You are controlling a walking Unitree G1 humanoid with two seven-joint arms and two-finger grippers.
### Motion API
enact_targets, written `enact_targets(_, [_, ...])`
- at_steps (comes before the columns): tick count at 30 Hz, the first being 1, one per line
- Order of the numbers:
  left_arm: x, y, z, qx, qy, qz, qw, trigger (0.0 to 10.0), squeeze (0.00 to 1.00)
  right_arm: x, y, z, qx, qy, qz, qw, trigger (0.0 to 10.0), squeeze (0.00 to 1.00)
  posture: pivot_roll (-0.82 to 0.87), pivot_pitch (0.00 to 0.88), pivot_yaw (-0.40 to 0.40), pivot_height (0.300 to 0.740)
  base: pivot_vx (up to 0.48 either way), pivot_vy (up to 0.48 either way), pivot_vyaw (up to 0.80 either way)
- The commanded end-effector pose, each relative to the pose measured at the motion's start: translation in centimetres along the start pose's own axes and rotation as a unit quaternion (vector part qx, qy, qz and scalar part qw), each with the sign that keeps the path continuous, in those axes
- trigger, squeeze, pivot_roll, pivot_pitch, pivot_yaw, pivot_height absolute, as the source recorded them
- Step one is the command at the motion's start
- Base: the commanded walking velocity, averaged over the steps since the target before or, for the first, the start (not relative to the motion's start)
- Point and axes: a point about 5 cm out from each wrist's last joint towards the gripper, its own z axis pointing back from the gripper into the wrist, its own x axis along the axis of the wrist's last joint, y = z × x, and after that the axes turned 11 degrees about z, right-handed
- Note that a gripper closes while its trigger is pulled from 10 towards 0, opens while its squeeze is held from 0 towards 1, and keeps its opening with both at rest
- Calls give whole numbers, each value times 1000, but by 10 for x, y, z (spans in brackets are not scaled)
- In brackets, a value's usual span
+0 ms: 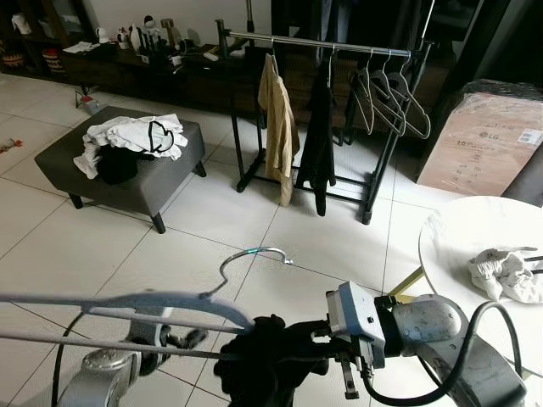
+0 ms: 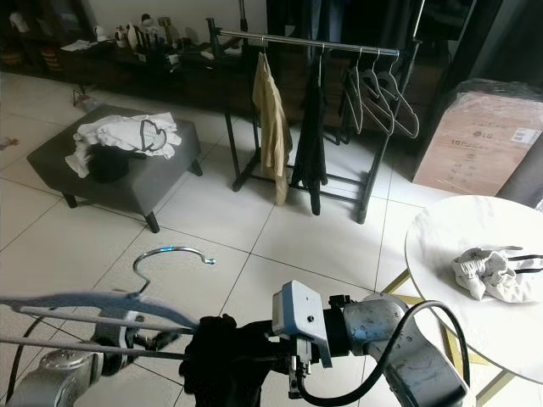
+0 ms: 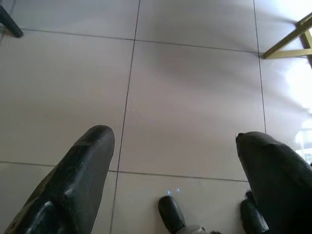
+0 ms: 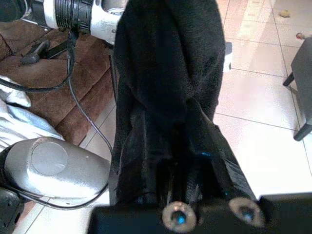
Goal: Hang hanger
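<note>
White floor tiles lie below; right pincer (image 1: 280,343) holds a black cloth (image 4: 165,97) on the hanger (image 1: 170,305); left pincer (image 3: 170,170) is wide; rack (image 1: 331,42) waits far off.

So the clothes rack (image 1: 322,42) stands across the far side of the floor, with two garments (image 1: 278,127) hanging on its left half and a bunch of bare hangers (image 1: 386,97) on its right half. Left of the rack and nearer is an ottoman (image 1: 127,170) with a pile of clothes (image 1: 131,140) on top. Behind both runs a low sideboard (image 1: 144,68) with small stuff on it. Right of the rack sits a cardboard box (image 1: 492,140), and nearer on the right is a round table (image 1: 458,246) with a crumpled cloth (image 1: 505,271) on it.
</note>
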Motion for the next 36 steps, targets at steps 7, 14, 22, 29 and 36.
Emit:
enact_targets(7, [-9, -8, 23, -110, 12, -47, 993, 10000, 0, -2, -2, -1, -16, 1, 4, 1000, 0, 0, -47, 132, 0, 740, 0, 0, 0])
enact_targets(14, [-18, 1, 69, -174, 66, -109, 976, 10000, 1000, -13, -23, -6, -80, 19, 6, 997, 0, 0, -34, 132, 1, 740, 0, 0, 0])
enact_targets(22, [-12, -28, 74, -241, 54, -138, 959, 10000, 1000, -13, -24, -9, -69, 9, 6, 998, 0, 0, -30, 133, -5, 740, 0, 0, 0])
enact_targets(29, [12, -41, 54, -210, -45, -126, 968, 10000, 1000, -10, -16, -7, -49, -5, 2, 999, 0, 0, -41, 134, -4, 740, 0, 0, 0])
enact_targets(36, [11, -53, 51, -231, -44, -125, 964, 10000, 0, -11, -12, -6, -36, -8, -2, 999, 0, 0, -41, 134, -5, 740, 0, 0, 0])
